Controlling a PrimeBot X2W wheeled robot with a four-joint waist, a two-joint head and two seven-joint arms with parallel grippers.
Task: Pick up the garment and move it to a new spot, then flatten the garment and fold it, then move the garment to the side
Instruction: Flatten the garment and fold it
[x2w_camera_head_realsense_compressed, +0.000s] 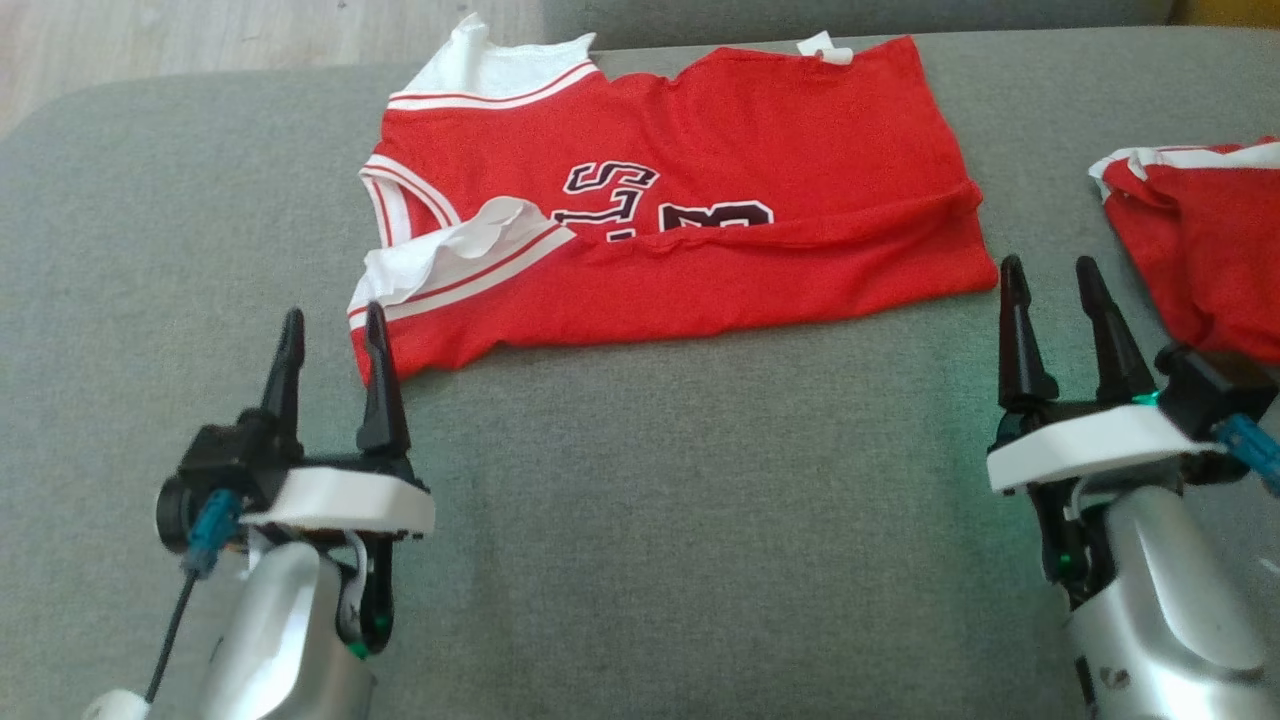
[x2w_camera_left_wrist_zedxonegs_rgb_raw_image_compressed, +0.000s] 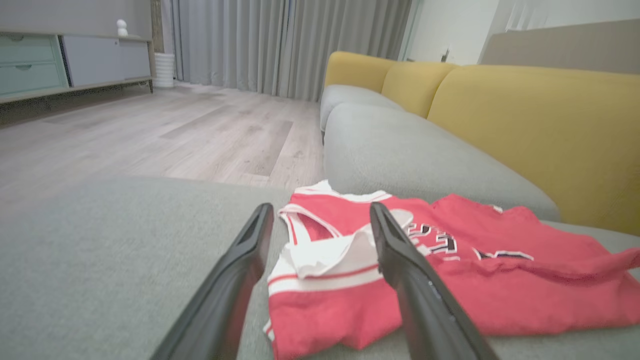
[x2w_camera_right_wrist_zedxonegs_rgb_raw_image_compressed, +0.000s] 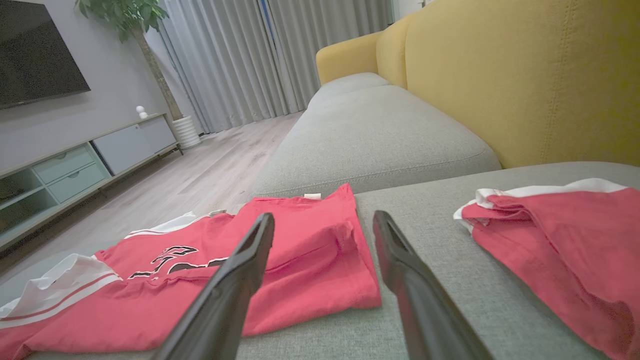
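Fold at risk: left end effector (x2w_camera_head_realsense_compressed: 334, 312) and right end effector (x2w_camera_head_realsense_compressed: 1048, 264) wide open, empty; a one-layer pinch could unfold the garment (x2w_camera_head_realsense_compressed: 700, 230).

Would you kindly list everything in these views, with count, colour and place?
jersey: one, red with white trim and black lettering, folded over on the sofa seat, centre.
second garment: one, red with white trim, on the seat at the right.
sofa seat: one, grey, under both garments.
backrest: yellow, behind the seat.
curtains: grey, far wall.
floor: pale wood, beyond the sofa.
cabinet: one, pale green and grey, along the wall.
television: one, black, above the cabinet.
plant: one, green, in a white pot beside the cabinet.
left gripper: dark jaws open, at the jersey's left near corner.
right gripper: dark jaws open, by the jersey's right near corner.
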